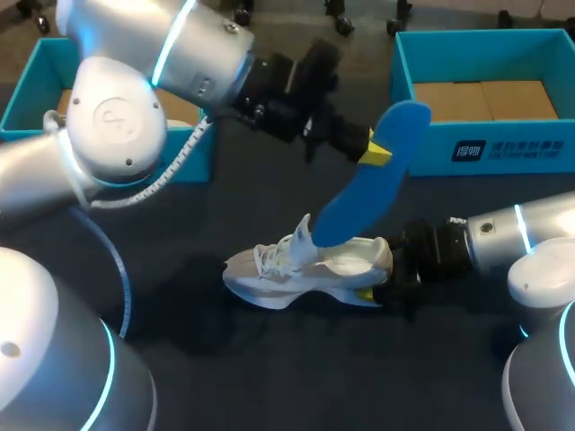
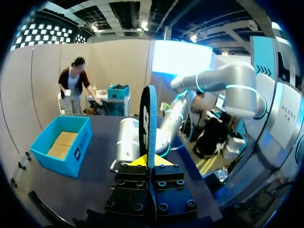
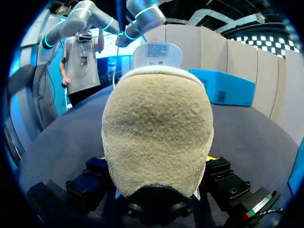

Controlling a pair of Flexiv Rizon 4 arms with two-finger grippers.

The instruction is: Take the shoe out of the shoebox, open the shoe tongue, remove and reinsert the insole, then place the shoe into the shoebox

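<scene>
A white shoe [image 1: 305, 267] stands on its sole on the dark table, toe toward my left. My right gripper [image 1: 386, 274] is shut on its heel; in the right wrist view the fuzzy beige heel [image 3: 156, 137] fills the space between the fingers. A blue insole [image 1: 368, 175] stands slanted, its lower end in the air above the shoe. My left gripper [image 1: 375, 149] is shut on the insole's upper part. In the left wrist view the insole [image 2: 148, 128] shows edge-on, rising from between the yellow fingertips [image 2: 137, 160]. One blue shoebox [image 1: 485, 99] stands open at the back right.
A second blue box [image 1: 36, 90] sits at the back left, largely hidden by my left arm. In the left wrist view a blue box [image 2: 64, 145] lies beside the gripper, and my right arm [image 2: 137, 137] is behind the insole.
</scene>
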